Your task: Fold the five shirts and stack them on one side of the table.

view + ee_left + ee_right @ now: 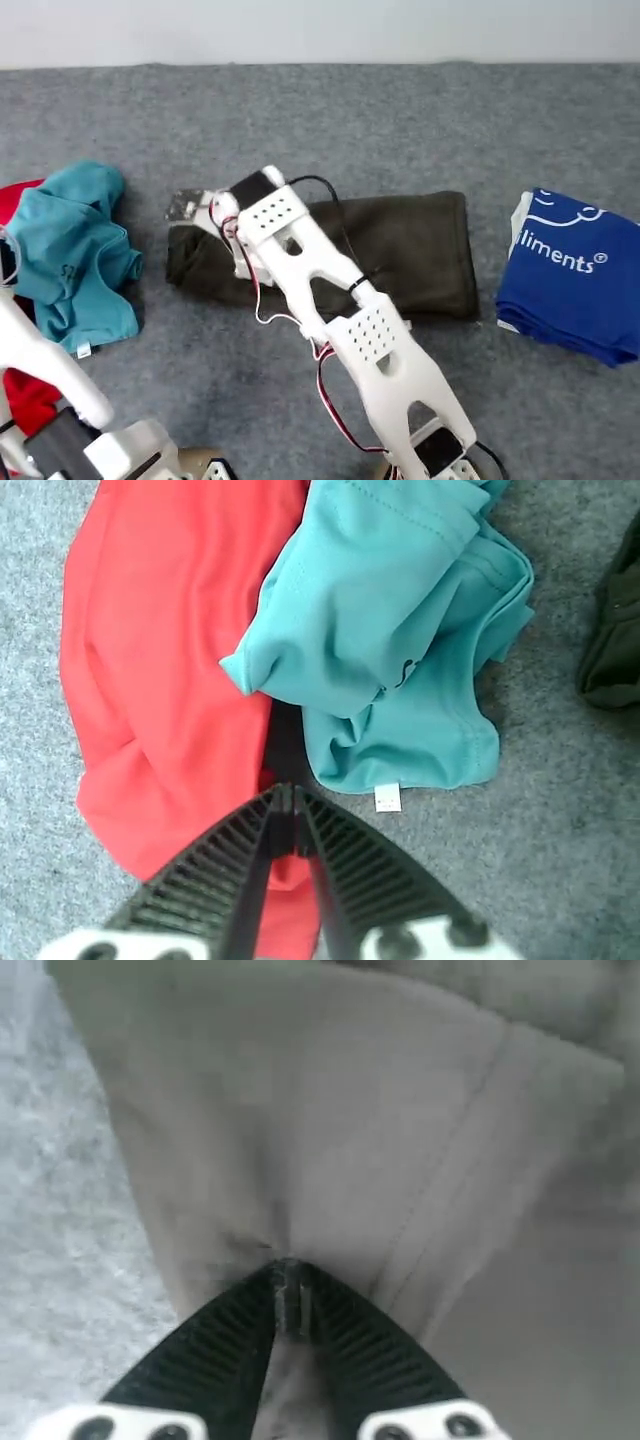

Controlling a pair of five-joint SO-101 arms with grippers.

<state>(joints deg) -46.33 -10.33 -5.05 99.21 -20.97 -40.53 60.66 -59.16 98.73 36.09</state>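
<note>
Right gripper (287,1295) jaws clenched, tips pinching a fold of the dark olive shirt (330,1140) at its 9 o'clock end. Left gripper (290,815) jaws closed tip to tip, well above the red shirt (150,680); can't tell if cloth is caught. Teal shirt (400,630) crumpled, overlapping the red one, at the table's (350,120) 9 o'clock side. Olive shirt is a folded band mid-table, long axis 9 to 3. Blue shirt (570,280) folded at the 3 o'clock side.
</note>
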